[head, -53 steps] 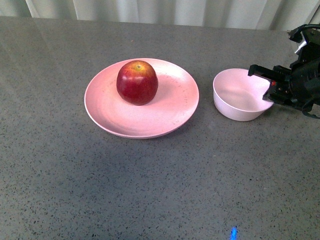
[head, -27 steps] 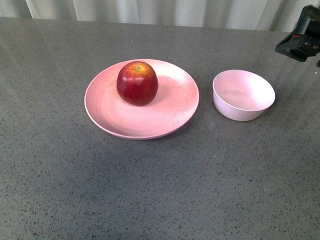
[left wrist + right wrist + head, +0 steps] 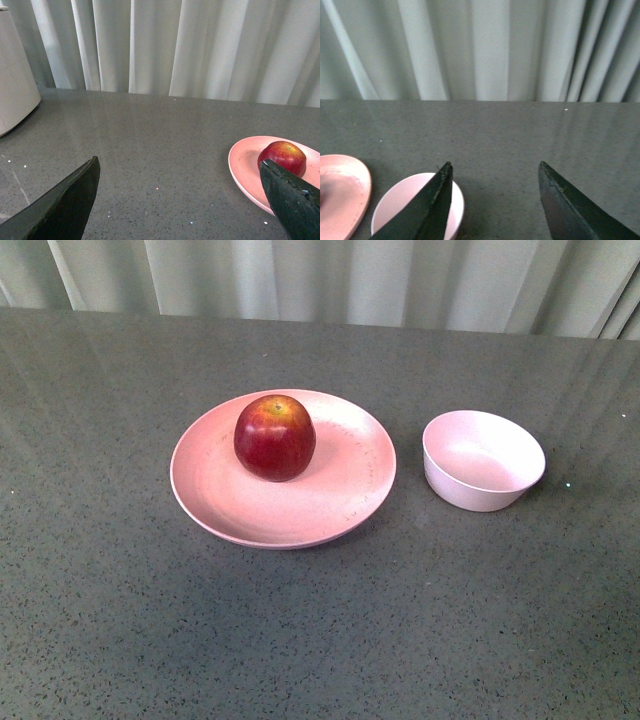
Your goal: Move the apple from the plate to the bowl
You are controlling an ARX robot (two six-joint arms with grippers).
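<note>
While apple [image 3: 274,437] tops plate [image 3: 250,518], bowl [image 3: 470,496] beside, curtain [image 3: 300,280] behind.

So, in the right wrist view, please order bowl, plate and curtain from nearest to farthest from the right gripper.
1. bowl: just by the right gripper, partly hidden by it.
2. plate: beside the bowl, further off.
3. curtain: beyond the table's far edge.

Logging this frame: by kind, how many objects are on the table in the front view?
apple: 1
plate: 1
bowl: 1
Total: 3
</note>
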